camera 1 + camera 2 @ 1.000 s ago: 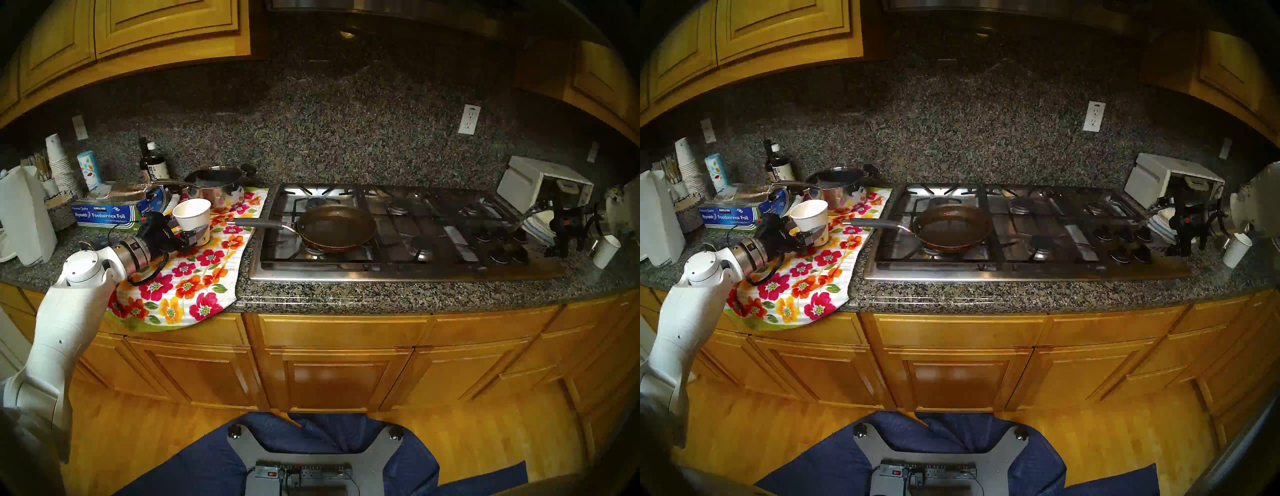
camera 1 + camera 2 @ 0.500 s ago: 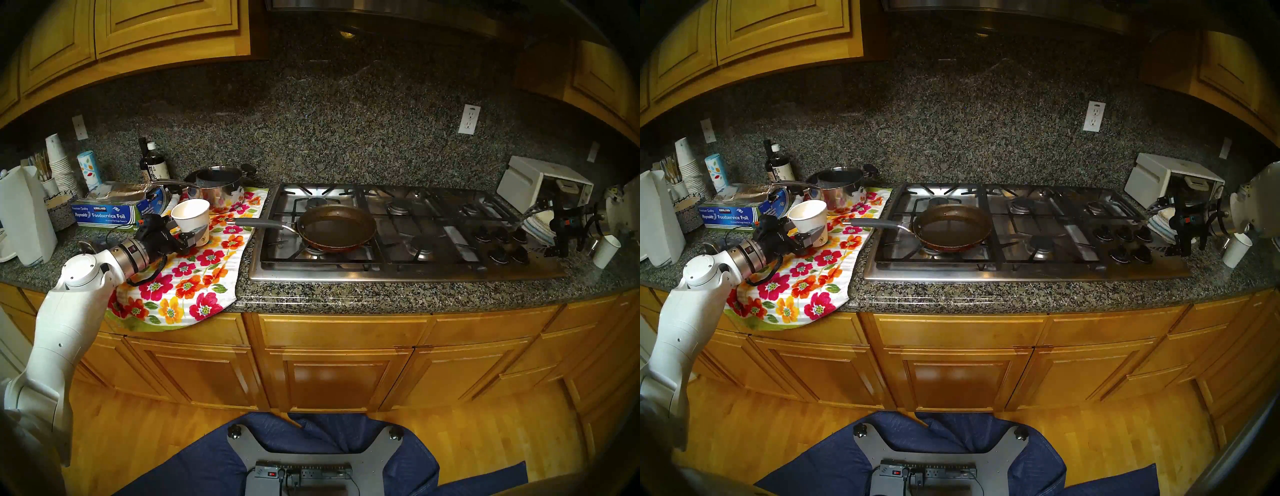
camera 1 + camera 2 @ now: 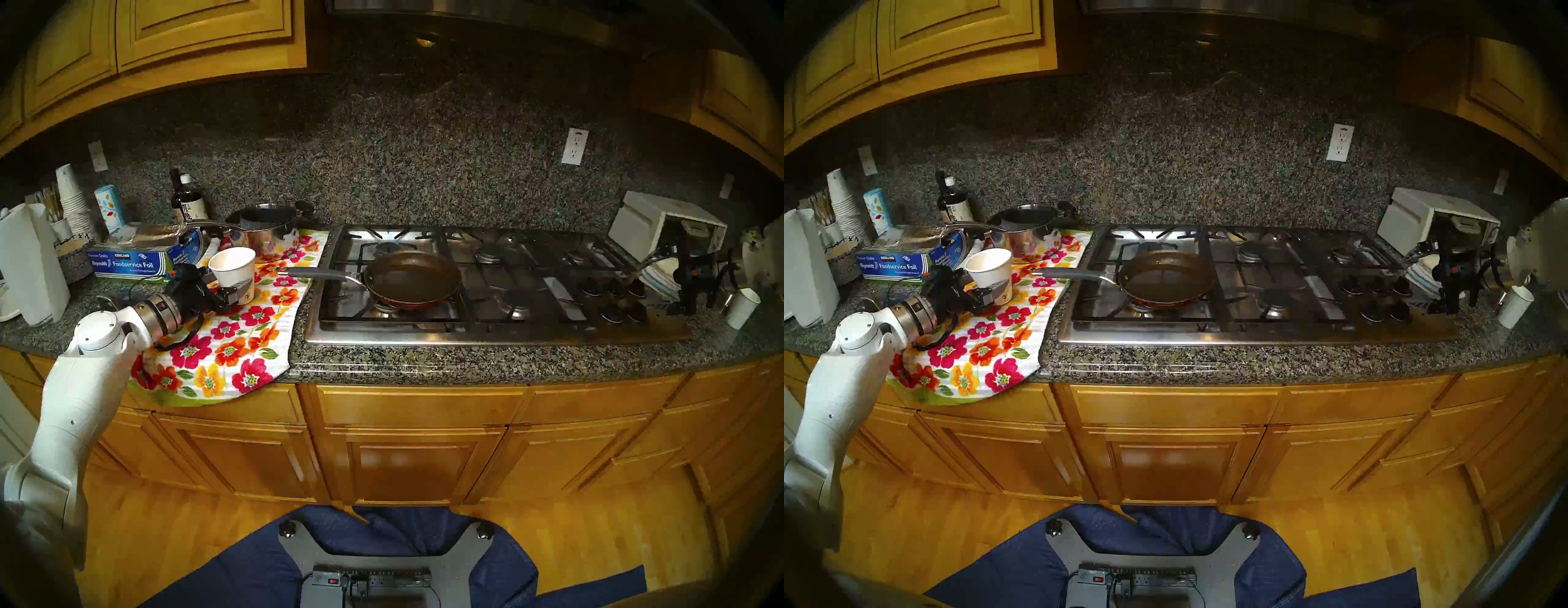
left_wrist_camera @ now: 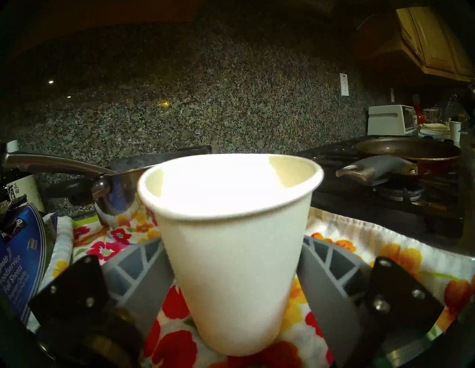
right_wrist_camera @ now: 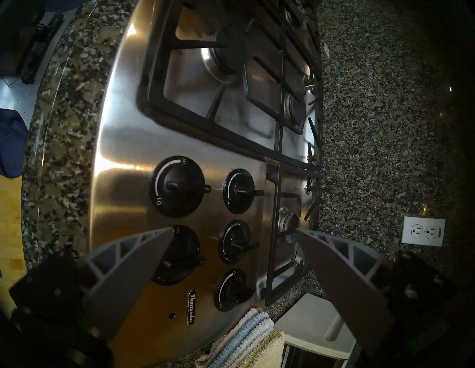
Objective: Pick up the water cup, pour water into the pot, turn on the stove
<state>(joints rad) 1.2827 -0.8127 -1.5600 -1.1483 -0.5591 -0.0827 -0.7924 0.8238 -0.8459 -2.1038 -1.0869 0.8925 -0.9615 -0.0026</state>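
Observation:
The water cup, white with a small dark logo near its base, stands upright on the floral towel left of the stove. My left gripper is shut on its lower half; in the left wrist view the grey fingers press both sides of the cup. The pot, a dark frying pan with a grey handle, sits on the front left burner. My right gripper is open and empty, hovering over the black knobs at the stove's right end.
A steel saucepan stands just behind the cup, a foil box to its left. A stack of cups is far left. A plain white cup, a toaster oven and folded cloths are right of the stove.
My left wrist has drawn slightly back to the left and down, and the cup has shifted a little with it. The right arm has not moved.

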